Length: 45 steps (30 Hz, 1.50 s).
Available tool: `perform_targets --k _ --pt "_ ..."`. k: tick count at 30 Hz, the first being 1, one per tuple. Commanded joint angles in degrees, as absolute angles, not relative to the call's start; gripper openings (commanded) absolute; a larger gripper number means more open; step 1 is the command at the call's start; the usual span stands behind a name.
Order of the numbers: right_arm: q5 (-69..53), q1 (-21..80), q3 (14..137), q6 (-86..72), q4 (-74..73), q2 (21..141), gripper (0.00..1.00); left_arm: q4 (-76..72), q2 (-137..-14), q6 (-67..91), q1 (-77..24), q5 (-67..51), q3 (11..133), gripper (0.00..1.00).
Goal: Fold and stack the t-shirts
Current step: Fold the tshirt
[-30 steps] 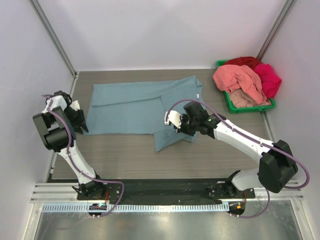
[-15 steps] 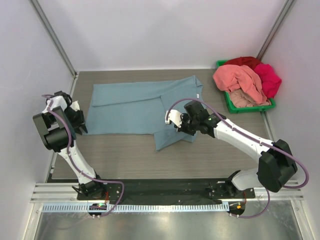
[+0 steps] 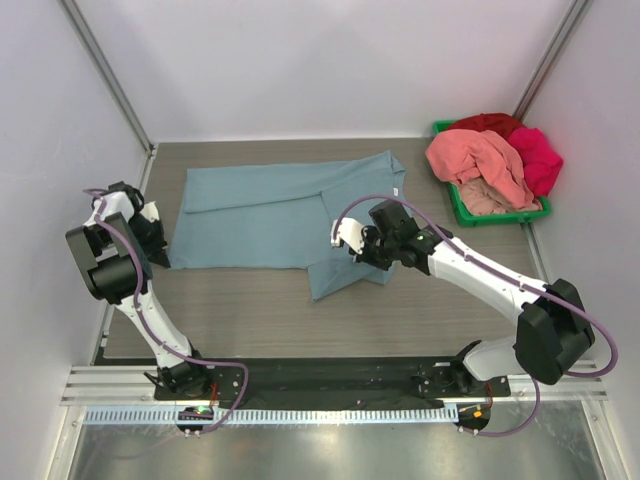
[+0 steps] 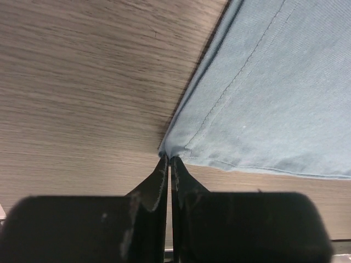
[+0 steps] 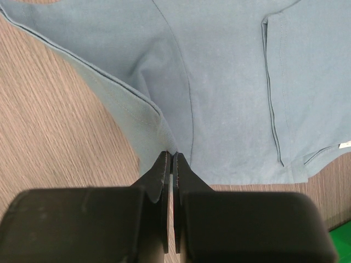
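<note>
Your left gripper (image 4: pixel 167 158) clamps the blue-grey t-shirt (image 3: pixel 265 215) by its corner near the tabletop's (image 3: pixel 250 312) left edge; your right gripper (image 5: pixel 170 155) pinches its fold.

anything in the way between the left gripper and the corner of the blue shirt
Nothing visible stands between them. The left gripper is closed right at the corner of the blue-grey t-shirt and appears to pinch the hem there. Only bare table lies beside it.
</note>
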<state>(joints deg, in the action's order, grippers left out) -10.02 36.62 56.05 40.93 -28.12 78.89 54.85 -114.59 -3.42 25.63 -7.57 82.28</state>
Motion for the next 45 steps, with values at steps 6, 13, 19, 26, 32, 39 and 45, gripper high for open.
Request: perform_targets --k 6,13,19,26,32,39,45 --pt "-7.5 34.4 60.5 37.7 -25.7 77.3 0.01 55.6 -113.0 -3.3 26.0 -10.4 84.8 0.00" --pt "-3.6 32.3 66.4 37.7 -27.2 76.3 0.01 56.3 -109.6 -3.1 26.0 -13.3 87.4 0.00" --pt "-1.2 31.5 70.7 39.0 -27.4 76.6 0.01 58.6 -109.6 -3.2 26.0 -16.3 92.8 0.00" --pt "2.4 30.3 78.4 42.2 -25.4 80.2 0.01 60.8 -111.4 -6.5 22.0 -14.5 100.0 0.00" --pt "3.4 29.4 82.6 45.3 -22.9 83.6 0.01 63.3 -114.5 -6.4 21.0 -14.6 106.8 0.00" --pt "3.3 26.8 86.8 46.5 -19.6 89.5 0.01 66.4 -120.4 -7.2 20.4 -13.1 115.6 0.00" --pt "3.1 24.2 91.6 46.5 -16.4 96.2 0.01 66.4 -124.2 -7.1 20.0 -11.3 119.6 0.00"
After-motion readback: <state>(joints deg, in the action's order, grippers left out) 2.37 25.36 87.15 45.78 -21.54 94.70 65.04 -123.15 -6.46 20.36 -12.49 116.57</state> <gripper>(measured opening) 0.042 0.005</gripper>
